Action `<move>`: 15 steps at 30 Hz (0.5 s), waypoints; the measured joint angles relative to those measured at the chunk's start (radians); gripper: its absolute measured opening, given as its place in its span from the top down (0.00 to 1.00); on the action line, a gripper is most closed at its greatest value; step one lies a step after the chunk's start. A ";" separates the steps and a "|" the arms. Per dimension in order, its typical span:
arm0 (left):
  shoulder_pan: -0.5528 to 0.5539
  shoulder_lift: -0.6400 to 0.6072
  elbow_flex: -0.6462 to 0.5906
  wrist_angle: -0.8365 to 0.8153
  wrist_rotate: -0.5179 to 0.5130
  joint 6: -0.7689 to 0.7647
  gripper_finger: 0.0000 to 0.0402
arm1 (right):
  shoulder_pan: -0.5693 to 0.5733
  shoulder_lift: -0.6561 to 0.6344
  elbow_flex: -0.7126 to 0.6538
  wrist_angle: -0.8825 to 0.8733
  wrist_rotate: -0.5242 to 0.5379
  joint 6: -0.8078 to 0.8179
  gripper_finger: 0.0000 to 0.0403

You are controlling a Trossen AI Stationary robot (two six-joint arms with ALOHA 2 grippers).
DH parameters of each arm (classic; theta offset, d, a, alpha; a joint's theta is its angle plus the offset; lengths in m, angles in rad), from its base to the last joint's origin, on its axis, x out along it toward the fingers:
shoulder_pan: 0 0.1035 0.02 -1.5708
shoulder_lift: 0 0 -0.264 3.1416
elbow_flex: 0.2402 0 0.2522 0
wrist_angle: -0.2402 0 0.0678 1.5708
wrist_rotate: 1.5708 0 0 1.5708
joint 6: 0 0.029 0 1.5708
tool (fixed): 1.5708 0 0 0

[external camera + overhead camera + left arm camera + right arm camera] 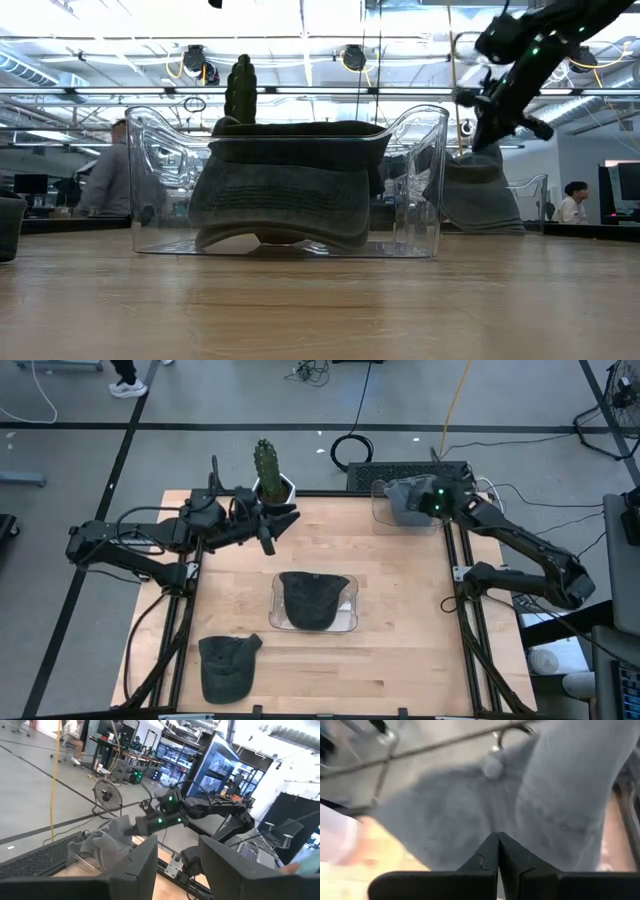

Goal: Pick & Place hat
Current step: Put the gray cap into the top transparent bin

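I see the wooden table (400,620) filling the middle of the high view, with my two dark arms reaching in from the left and right edges. In the centre of the frame sits a clear bin (347,618) with a dark hat (313,598) lying inside it; in the low view the same hat (290,185) fills the bin (420,180) from wall to wall. A second clear bin (380,512) stands at the upper right of the table, with a grey hat (408,500) at it. A third dark hat (226,666) lies flat on the bare wood at the lower left. A small potted cactus (266,464) stands at the top edge, left of centre.

My right gripper (432,503) holds up the grey hat at the upper right bin; in its wrist view its fingers (485,857) are pressed together, tips pinching the grey cloth (470,815). My left gripper (284,520) hovers at the upper left of the table beside the cactus, its fingers (145,865) apart and holding nothing.
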 joint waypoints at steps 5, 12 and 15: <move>0.022 0.000 0.000 0.000 0.000 0.001 0.62 | -0.015 0.094 0.000 -0.022 0.065 0.091 1.00; 0.024 0.000 0.000 0.001 0.000 -0.006 0.62 | -0.056 0.181 0.000 -0.021 0.126 0.385 1.00; 0.012 0.000 0.000 0.001 0.000 -0.006 0.62 | -0.064 0.189 0.000 -0.022 0.134 0.400 1.00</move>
